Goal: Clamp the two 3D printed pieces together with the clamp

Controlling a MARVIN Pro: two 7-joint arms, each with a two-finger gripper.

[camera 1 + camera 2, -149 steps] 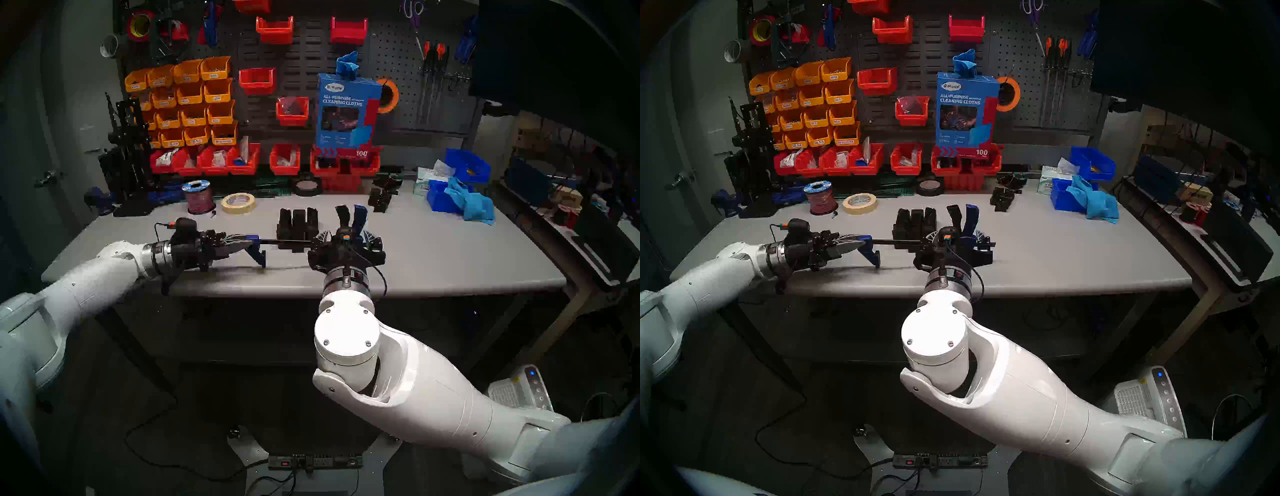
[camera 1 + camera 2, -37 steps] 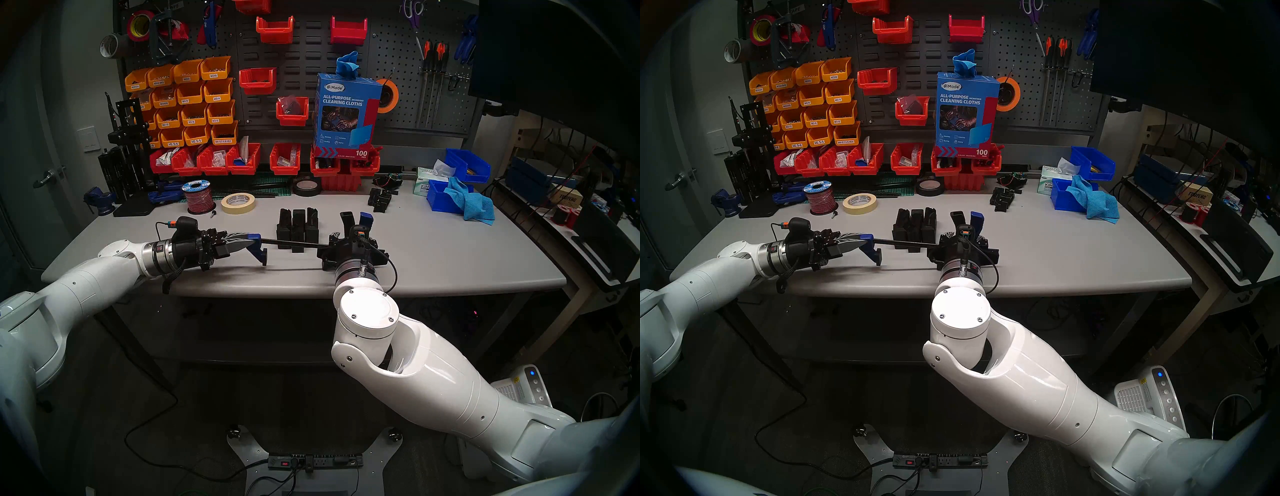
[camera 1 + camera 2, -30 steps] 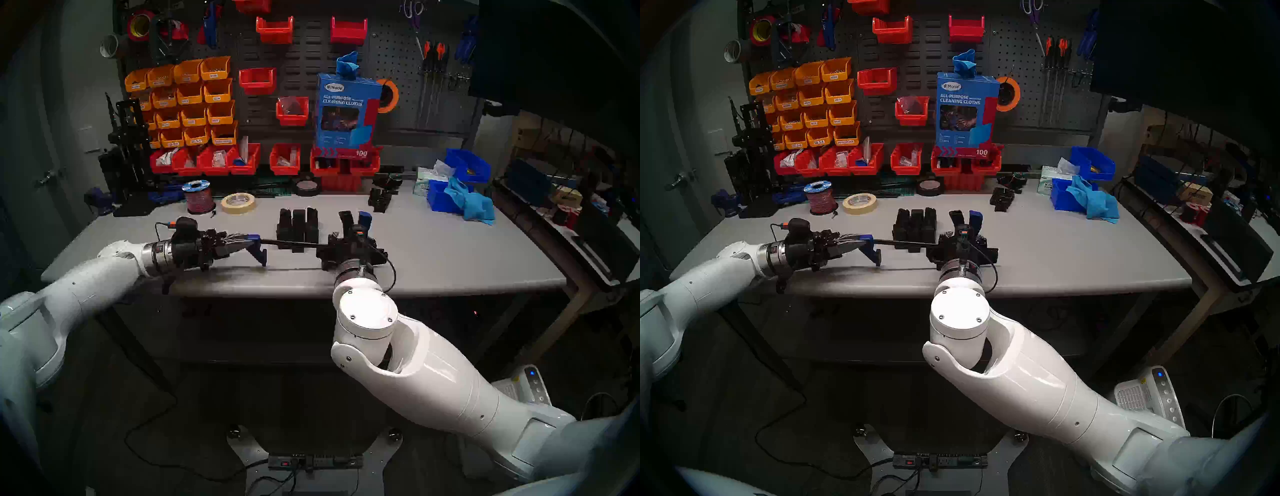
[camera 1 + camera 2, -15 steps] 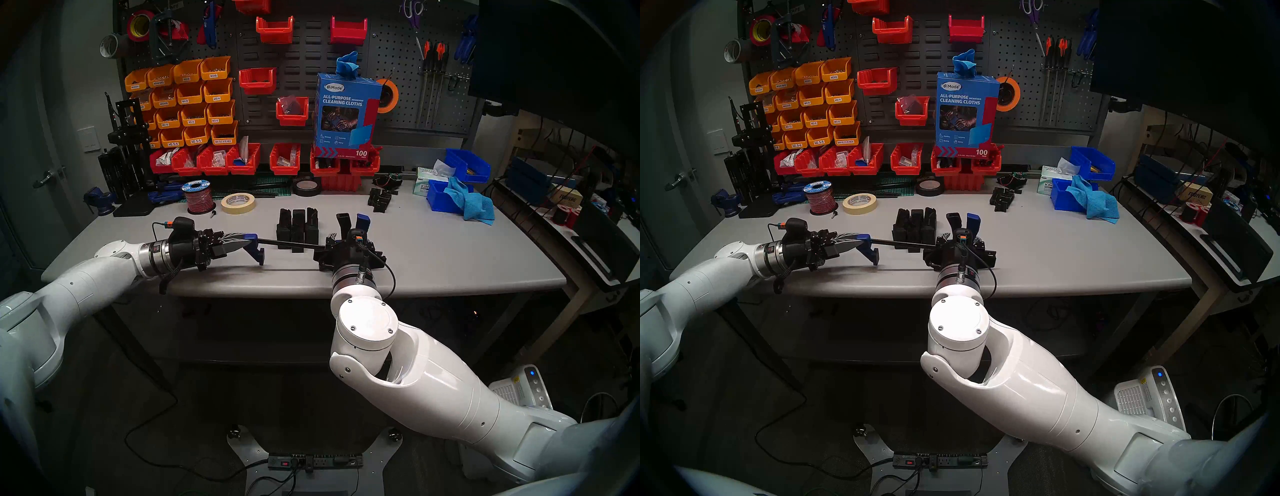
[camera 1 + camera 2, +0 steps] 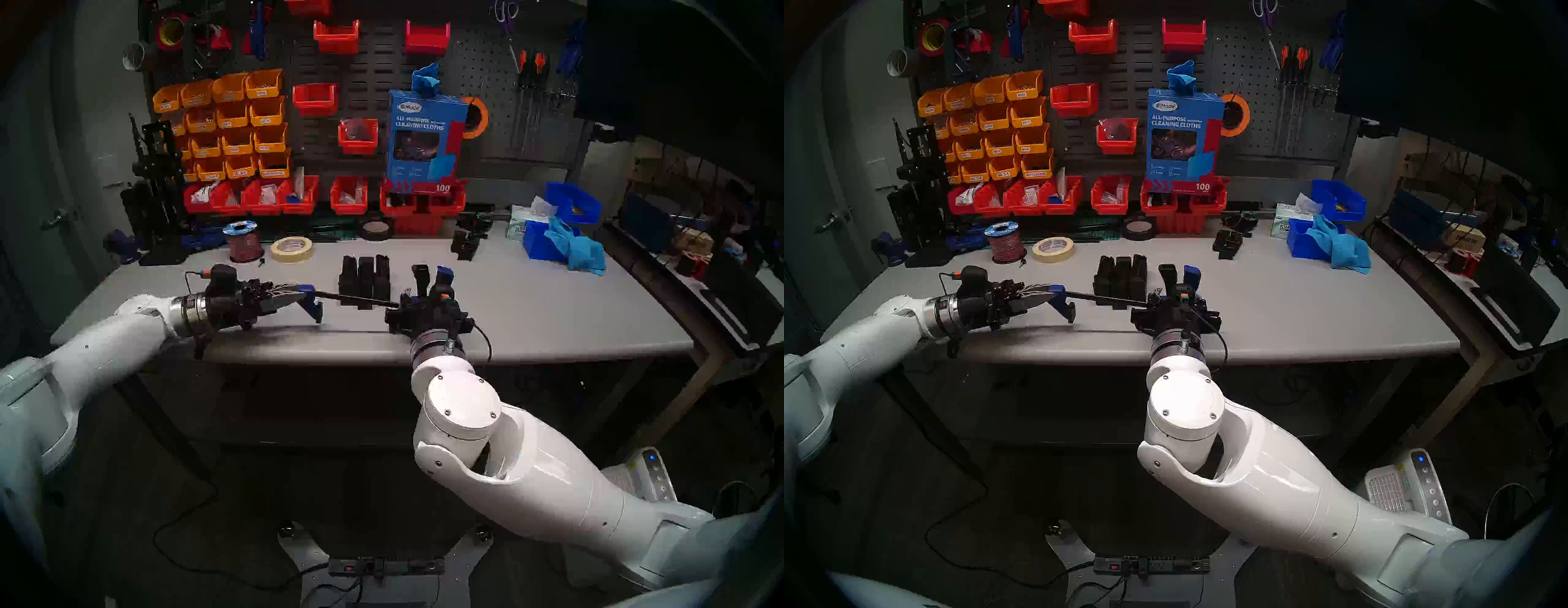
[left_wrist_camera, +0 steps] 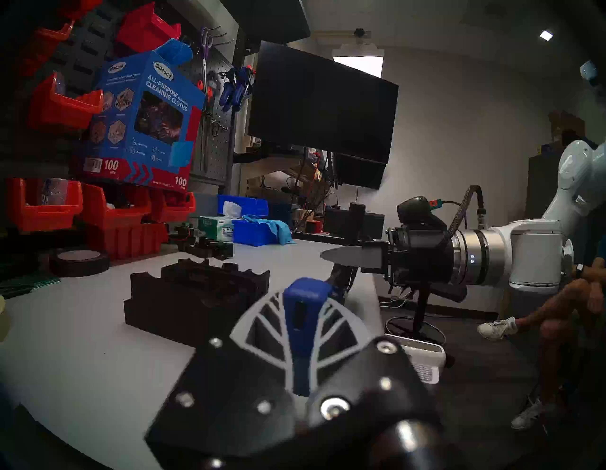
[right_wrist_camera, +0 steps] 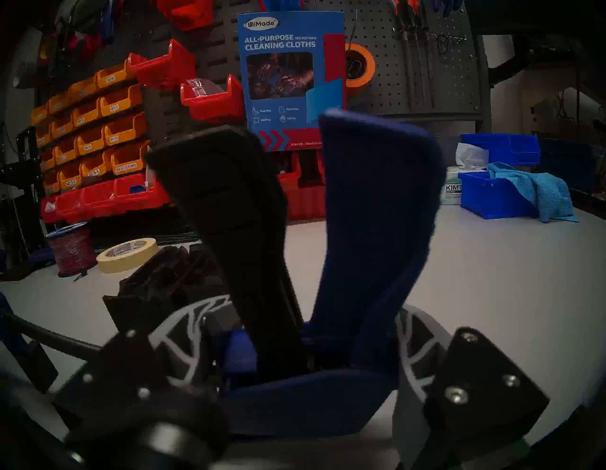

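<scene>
- Head views: you have the clamp (image 5: 358, 299) held off the table (image 5: 551, 314) at both ends. The left gripper (image 5: 303, 294) is pinched tight on the blue end jaw; the right gripper (image 5: 418, 297) is wrapped around the trigger handle, its fingers closed in on the grip. The two 3D printed pieces (image 5: 365, 278) stand on the table just behind the bar, not between the clamp's jaws.
- Left wrist view: the blue end jaw (image 6: 303, 315) sits squeezed between your left fingers (image 6: 262, 328); the pieces (image 6: 193, 295) lie to the left of and beyond it, apart.
- Right wrist view: black trigger (image 7: 229, 223) and blue handle (image 7: 377, 213) rise splayed from between your right fingers (image 7: 183, 334).
- Status, judged: clamp lifted and its jaws spread wide. Left to do: bring the bar over the pieces, bracket them, squeeze the trigger.
</scene>
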